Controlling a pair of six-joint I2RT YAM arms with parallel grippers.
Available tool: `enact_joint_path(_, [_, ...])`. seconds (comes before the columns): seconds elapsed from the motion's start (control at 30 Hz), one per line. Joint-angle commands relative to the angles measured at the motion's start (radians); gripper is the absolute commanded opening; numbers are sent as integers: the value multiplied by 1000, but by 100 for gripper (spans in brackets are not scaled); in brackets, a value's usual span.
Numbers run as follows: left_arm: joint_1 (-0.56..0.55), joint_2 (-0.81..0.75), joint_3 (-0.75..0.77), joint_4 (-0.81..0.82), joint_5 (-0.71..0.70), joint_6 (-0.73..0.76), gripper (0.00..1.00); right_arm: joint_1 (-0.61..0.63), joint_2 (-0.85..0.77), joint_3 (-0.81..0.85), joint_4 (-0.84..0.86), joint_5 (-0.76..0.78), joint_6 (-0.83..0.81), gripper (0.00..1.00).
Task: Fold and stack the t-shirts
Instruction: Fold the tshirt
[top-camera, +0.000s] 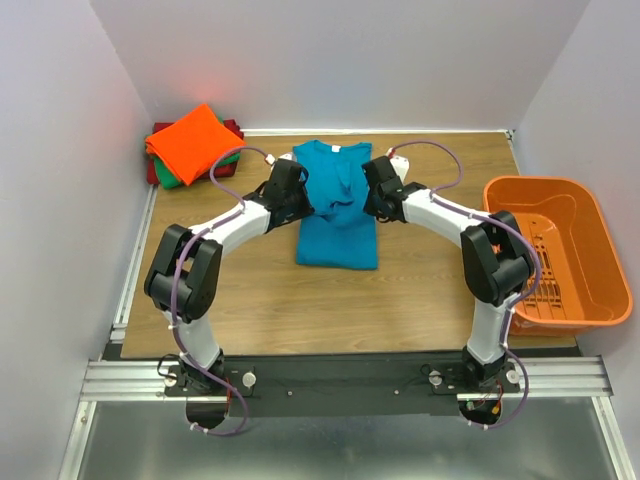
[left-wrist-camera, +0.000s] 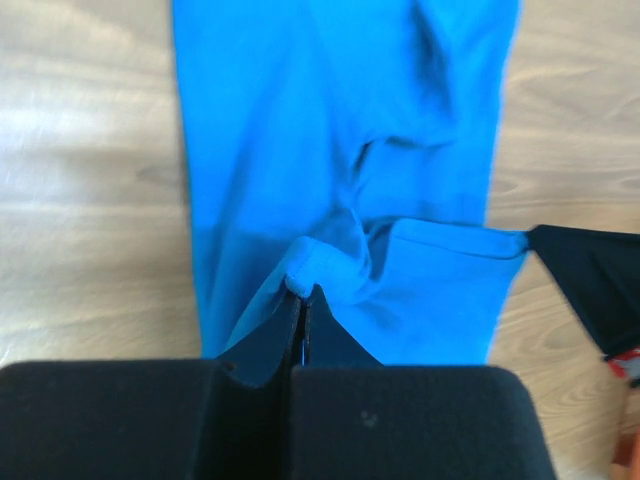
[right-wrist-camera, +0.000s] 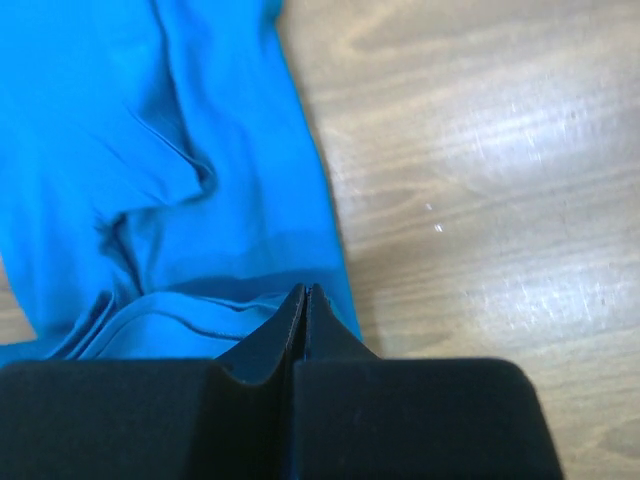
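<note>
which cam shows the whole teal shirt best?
Top external: the teal-blue t-shirt is fully in frame, long and narrow, collar at the far end. Left wrist shows only a middle stretch, pinched in the left gripper. Right wrist shows only a wrinkled side edge at the right gripper.

The left arm and the right arm share one build: white tubular links between chunky black joint housings; a thin purple cable runs along each, looping free in places; both bases sit on a black plate dotted with small bolts, fixed to a silver slotted rail; the left claw and the right claw are matte black, each a broad blocky body with two slim fingers tapering to narrow tips.
</note>
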Motion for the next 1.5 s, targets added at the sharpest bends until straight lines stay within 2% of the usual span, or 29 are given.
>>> enact_joint_path(0.0, [18,15,67,-10,-18,21,0,-19,32,58,40,20,-26,5])
enact_joint_path(0.67, [105,226,227,5,102,76,0,-99,199,225,60,-92,-90,8])
enact_joint_path(0.73, [118,221,229,14,122,79,1,-103,212,249,59,-122,-110,17])
enact_joint_path(0.77, [121,218,230,16,123,84,10,-109,219,254,59,-135,-116,29])
enact_joint_path(0.87, [132,177,215,19,122,88,31,-119,215,262,59,-170,-142,49])
enact_joint_path(0.9, [133,161,206,23,120,88,40,-120,200,259,59,-182,-148,60])
enact_joint_path(1.0, [147,83,157,11,90,84,52,-123,152,214,59,-192,-150,66])
enact_joint_path(1.13, [168,-47,19,28,63,68,52,-123,29,70,59,-277,-112,66])
enact_joint_path(1.3, [170,-222,-266,106,131,42,50,-119,-150,-193,106,-383,-82,61])
enact_joint_path(1.47, [135,-293,-437,224,154,13,49,-114,-276,-375,161,-423,-78,61])
